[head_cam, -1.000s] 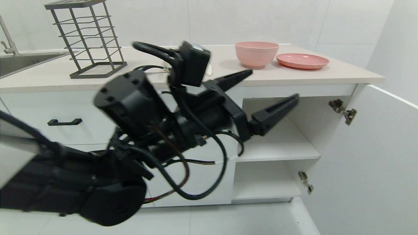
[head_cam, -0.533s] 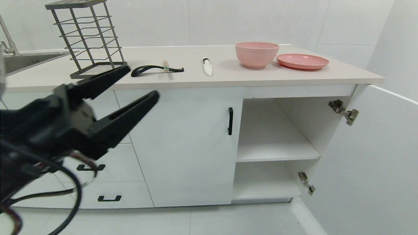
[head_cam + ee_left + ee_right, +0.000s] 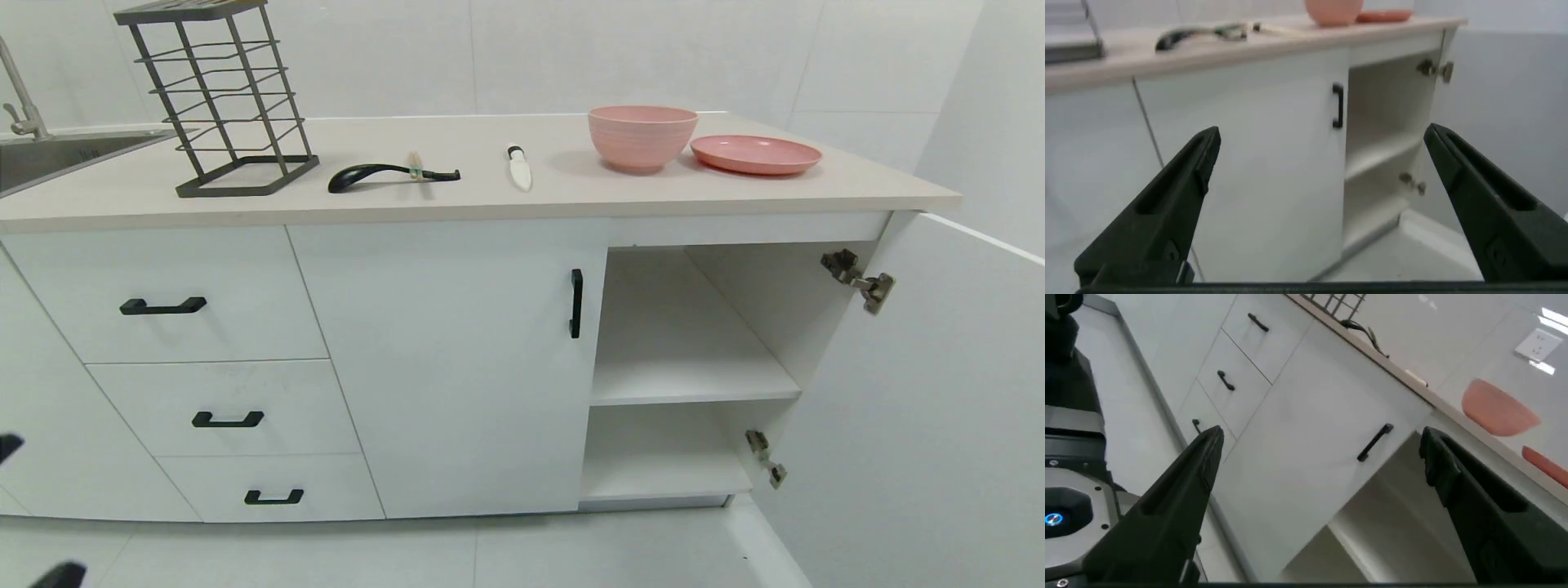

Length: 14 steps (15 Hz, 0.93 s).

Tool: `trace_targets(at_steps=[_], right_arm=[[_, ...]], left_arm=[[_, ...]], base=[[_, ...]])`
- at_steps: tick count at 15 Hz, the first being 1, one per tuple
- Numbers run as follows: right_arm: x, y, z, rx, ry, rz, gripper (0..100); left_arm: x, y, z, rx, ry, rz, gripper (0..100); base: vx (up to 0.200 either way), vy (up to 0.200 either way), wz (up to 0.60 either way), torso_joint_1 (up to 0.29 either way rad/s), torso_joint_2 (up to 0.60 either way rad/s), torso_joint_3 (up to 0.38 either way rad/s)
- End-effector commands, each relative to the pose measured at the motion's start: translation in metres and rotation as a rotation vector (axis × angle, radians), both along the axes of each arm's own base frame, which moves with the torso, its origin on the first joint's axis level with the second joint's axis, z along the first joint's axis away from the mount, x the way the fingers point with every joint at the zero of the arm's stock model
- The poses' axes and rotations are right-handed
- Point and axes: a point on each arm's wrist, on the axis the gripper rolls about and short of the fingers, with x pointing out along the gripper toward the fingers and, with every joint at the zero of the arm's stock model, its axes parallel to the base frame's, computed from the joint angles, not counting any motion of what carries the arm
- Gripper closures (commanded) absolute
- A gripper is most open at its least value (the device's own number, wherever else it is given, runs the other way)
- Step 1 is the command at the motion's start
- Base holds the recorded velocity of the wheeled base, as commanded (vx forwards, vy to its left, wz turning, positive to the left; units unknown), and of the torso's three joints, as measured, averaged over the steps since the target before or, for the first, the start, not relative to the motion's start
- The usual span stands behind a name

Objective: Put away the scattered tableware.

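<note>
Left gripper: jaws are standing wide apart, holding nothing, hanging below counter height and facing the cabinet front.

Counter, left to right:
- Sink is sitting at the far left end.
- Wire rack is standing upright just beside the sink.
- Black spoon is lying flat near the front edge, its bowl end pointing toward the rack.
- Thin wooden stick is lying across the spoon's handle; cannot tell what it is.
- Knife is lying apart from the spoon, with a white blade and a dark handle.
- Pink bowl is standing upright.
- Pink plate is lying flat just beside the bowl, toward the right end.

Below the counter: three drawers are sitting shut at left, and one closed door is in the middle. The cabinet's open door is swung out at right, exposing a bare shelf.

Right gripper: jaws are spread wide, holding nothing, sitting low and angled up at the drawers and closed door.
</note>
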Motion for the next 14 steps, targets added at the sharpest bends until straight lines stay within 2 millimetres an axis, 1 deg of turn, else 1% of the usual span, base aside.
trace_targets(at_steps=[1,2,3,4,5,7,9,10,12,14], right_arm=[[0.001,-0.001,-0.009,0.032,0.058,-0.096,0],[0.003,-0.002,-0.014,0.053,0.129,-0.163,0],[0.005,-0.003,-0.020,0.081,0.202,-0.227,0],[0.007,-0.005,-0.026,0.110,0.281,-0.331,0],[0.008,-0.008,-0.033,0.129,0.360,-0.449,0],[0.009,-0.010,-0.034,0.158,0.373,-0.588,0],[0.010,-0.013,-0.034,0.195,0.375,-0.710,0],[0.011,-0.015,-0.034,0.238,0.393,-0.776,0],[0.011,-0.015,-0.034,0.268,0.403,-0.792,0],[0.011,-0.014,-0.035,0.228,0.382,-0.751,0]], left_arm=[[-0.035,0.005,-0.043,0.002,-0.021,0.128,0],[-0.031,0.006,-0.052,-0.004,0.016,0.204,0],[-0.028,0.005,-0.066,0.000,0.054,0.279,0],[-0.032,0.005,-0.077,0.008,0.083,0.325,0],[-0.033,0.005,-0.089,0.034,0.172,0.346,0],[-0.033,0.008,-0.086,0.036,0.143,0.475,0],[-0.032,0.009,-0.094,0.063,0.196,0.522,0],[-0.032,0.009,-0.093,0.064,0.188,0.521,0],[-0.032,0.009,-0.093,0.050,0.194,0.513,0],[-0.032,0.009,-0.093,0.033,0.199,0.512,0]], base=[[0.000,0.000,0.00,0.000,0.00,0.000],[0.000,0.000,0.00,0.000,0.00,0.000],[0.000,0.000,0.00,0.000,0.00,0.000],[0.000,0.000,0.00,0.000,0.00,0.000],[0.000,0.000,0.00,0.000,0.00,0.000],[0.000,0.000,0.00,0.000,0.00,0.000],[0.000,0.000,0.00,0.000,0.00,0.000],[0.000,0.000,0.00,0.000,0.00,0.000],[0.000,0.000,0.00,0.000,0.00,0.000],[0.000,0.000,0.00,0.000,0.00,0.000]])
